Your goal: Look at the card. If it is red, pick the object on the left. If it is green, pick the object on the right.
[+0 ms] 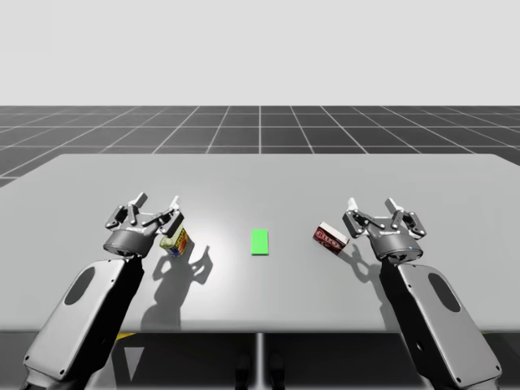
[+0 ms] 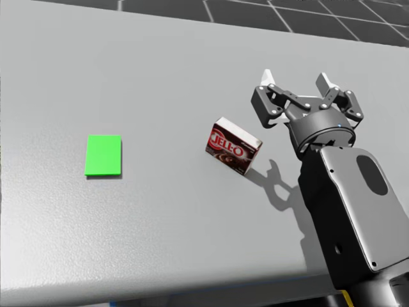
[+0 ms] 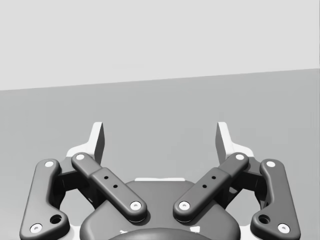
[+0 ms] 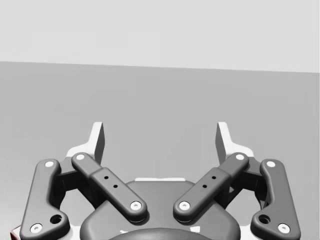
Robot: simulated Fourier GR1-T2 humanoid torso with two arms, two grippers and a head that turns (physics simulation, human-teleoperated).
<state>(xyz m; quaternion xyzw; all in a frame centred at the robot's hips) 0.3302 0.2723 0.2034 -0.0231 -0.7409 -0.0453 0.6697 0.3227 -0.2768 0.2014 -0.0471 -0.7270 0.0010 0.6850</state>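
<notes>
Red box (image 2: 233,148), right of the green card (image 2: 103,155), lies slantwise just left of my right tool (image 2: 297,83), spread apart; left tool (image 1: 158,201) likewise, farther off.

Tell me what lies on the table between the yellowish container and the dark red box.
The green card lies between the yellowish container and the dark red box, touching neither, bare table either side; the high view shows this.
</notes>
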